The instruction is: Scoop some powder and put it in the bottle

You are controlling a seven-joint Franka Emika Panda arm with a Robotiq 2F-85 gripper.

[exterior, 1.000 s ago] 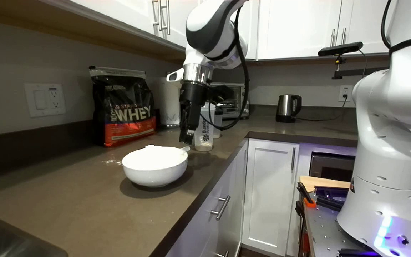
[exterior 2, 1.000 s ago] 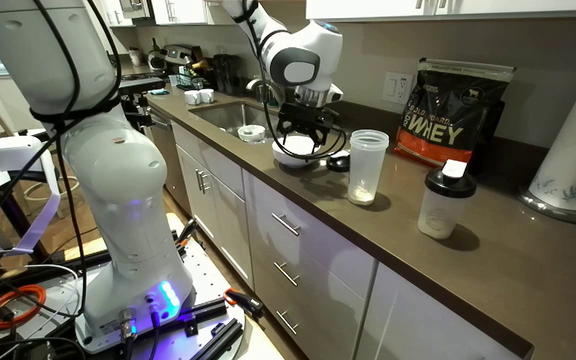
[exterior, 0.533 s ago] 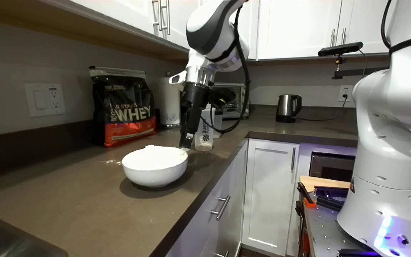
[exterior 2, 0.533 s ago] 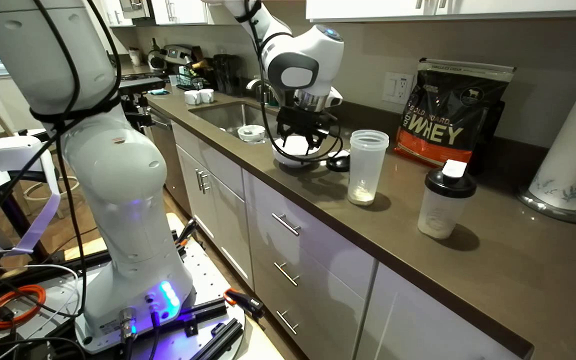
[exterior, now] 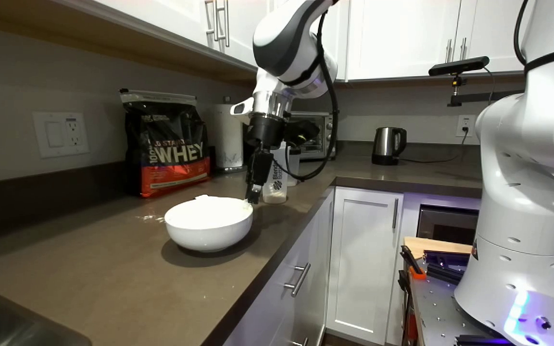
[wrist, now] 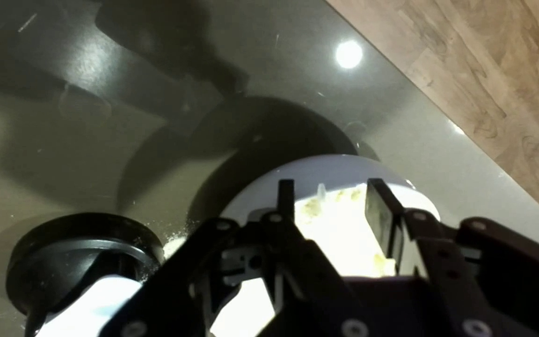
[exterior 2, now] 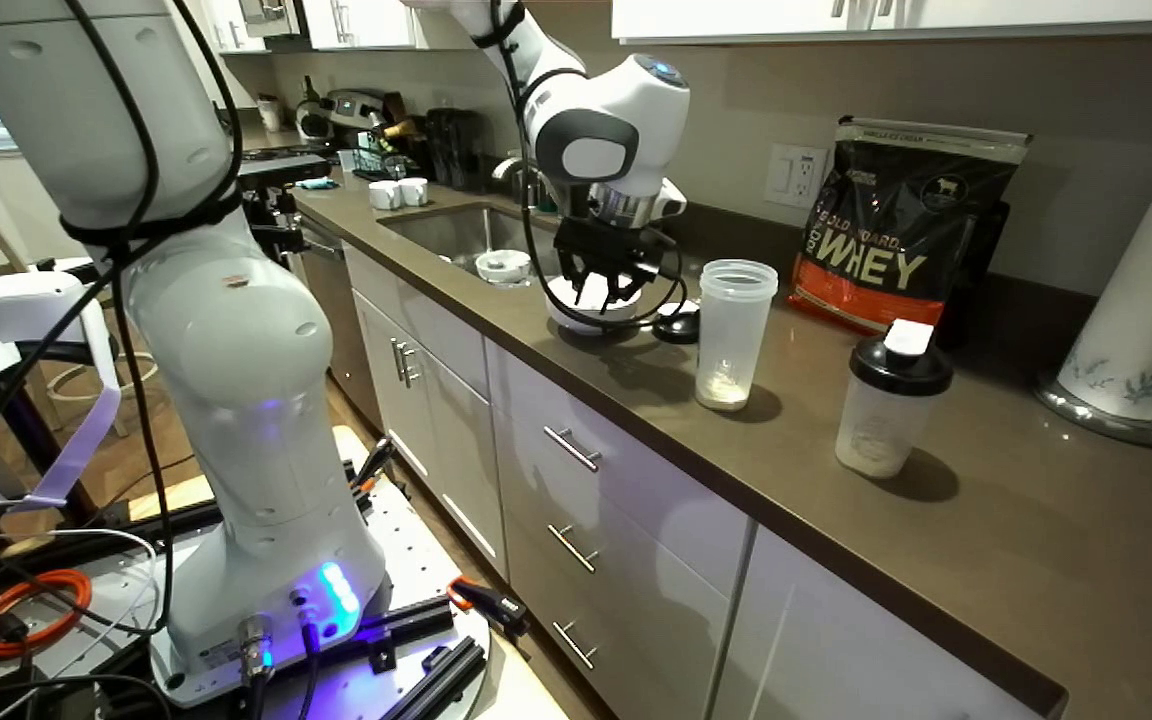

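On the left in an exterior view, the bag [exterior: 173, 144] stands upright on the bench [exterior: 128, 283], and to its right, nearer, the bowl [exterior: 205, 235] holds the powder [wrist: 339, 229]. At the bowl's right rim the end effector [wrist: 330, 196] points down, its fingers spread, with a thin pale strip [wrist: 322, 191] between them in the wrist view; I cannot tell whether it touches the rim. Just right and farther off, the bottle [exterior: 277, 180] stands upright with a pale layer [exterior 2: 724, 388] at its bottom, and well apart, farther right, stands the kettle [exterior: 385, 144].
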